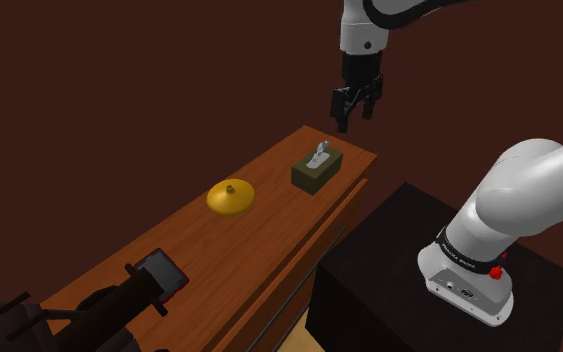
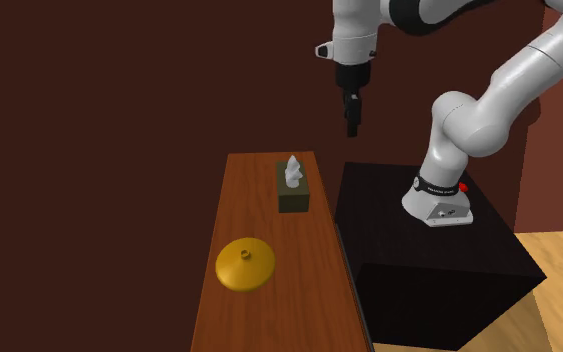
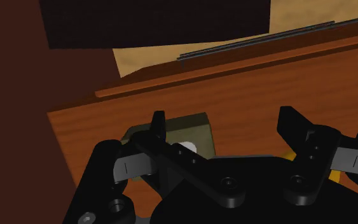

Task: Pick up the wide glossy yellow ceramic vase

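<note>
Fingers (image 3: 159, 125) stand wide apart with nothing between them as the hand (image 1: 354, 118) hangs high over the tissue box (image 1: 317, 170) end of the wooden table (image 1: 269, 235). The yellow vase (image 1: 231, 197) sits on the table, near the box but apart from it.

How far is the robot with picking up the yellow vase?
Nothing looks done yet: the yellow vase sits untouched on the table. The gripper hangs high near the tissue box, jaws open. Left: move over the vase, grasp, lift.
</note>
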Motion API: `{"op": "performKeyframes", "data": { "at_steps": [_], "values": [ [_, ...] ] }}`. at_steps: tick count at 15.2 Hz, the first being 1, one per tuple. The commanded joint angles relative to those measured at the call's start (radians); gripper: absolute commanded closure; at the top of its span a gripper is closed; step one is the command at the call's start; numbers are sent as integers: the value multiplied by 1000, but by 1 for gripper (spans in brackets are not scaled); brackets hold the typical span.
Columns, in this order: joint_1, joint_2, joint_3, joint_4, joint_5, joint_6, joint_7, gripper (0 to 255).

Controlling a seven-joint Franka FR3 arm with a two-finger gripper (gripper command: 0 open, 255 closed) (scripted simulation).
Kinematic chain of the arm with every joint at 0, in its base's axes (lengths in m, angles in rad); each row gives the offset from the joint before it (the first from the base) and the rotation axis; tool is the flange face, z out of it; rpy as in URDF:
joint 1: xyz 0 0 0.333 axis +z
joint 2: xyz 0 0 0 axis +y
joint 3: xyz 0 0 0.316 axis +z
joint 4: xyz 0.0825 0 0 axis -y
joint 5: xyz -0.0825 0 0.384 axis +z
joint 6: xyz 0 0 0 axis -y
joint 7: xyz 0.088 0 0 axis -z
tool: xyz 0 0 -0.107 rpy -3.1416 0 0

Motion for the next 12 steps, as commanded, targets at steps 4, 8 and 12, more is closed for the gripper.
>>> {"op": "performKeyframes", "data": {
  "at_steps": [4,8,12],
  "values": [
    [8,151,75,27,13,155,78,0],
    [10,287,134,76,-2,262,151,0],
    [11,434,185,147,-46,354,233,0]
  ]
}}
